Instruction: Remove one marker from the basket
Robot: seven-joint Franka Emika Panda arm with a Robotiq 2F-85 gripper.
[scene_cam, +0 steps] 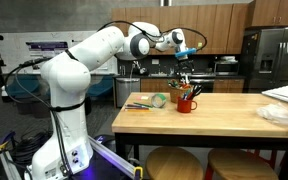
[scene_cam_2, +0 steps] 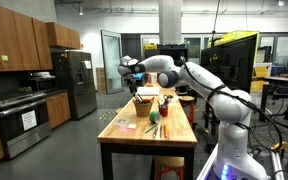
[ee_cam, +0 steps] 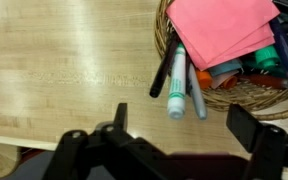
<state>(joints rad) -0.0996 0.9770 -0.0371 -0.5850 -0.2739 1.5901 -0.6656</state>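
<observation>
Wood tabletop (ee_cam: pixel 64 70): pale grained boards that carry every item listed here.
Wicker basket (ee_cam: pixel 246 97): round with a woven rim, at the top right of the wrist view. In an exterior view (scene_cam_2: pixel 144 103) it stands near the Red cup (scene_cam_2: pixel 165 104).
Marker (ee_cam: pixel 177 78): white barrel with a teal-green end. It lies tilted across the basket rim, with its upper end inside under the pink paper and its white end out over the tabletop.
Black marker (ee_cam: pixel 162 70): just beside the Marker on one side, also across the rim.
Pale blue marker (ee_cam: pixel 196 95): just beside the Marker on the other side, with its tip past the rim.
Pink paper (ee_cam: pixel 224 25): sheets lying on top of the basket's contents and covering the markers' upper ends.
Other pens (ee_cam: pixel 259 60): orange, teal and dark pieces inside the basket, too jumbled to tell apart.
Gripper (ee_cam: pixel 176 112): black, with two fingers spread wide and nothing between them. In the wrist view the Marker's white end shows between the fingers. In both exterior views (scene_cam: pixel 184 72) (scene_cam_2: pixel 136 82) the Gripper hangs above the table items, apart from them.
Red cup, further: pens stick out of its top (scene_cam: pixel 187 103).
Pale green round object (scene_cam: pixel 159 100): on the tabletop near the Red cup.
Loose pens (scene_cam: pixel 139 105): lying flat near the table edge.
</observation>
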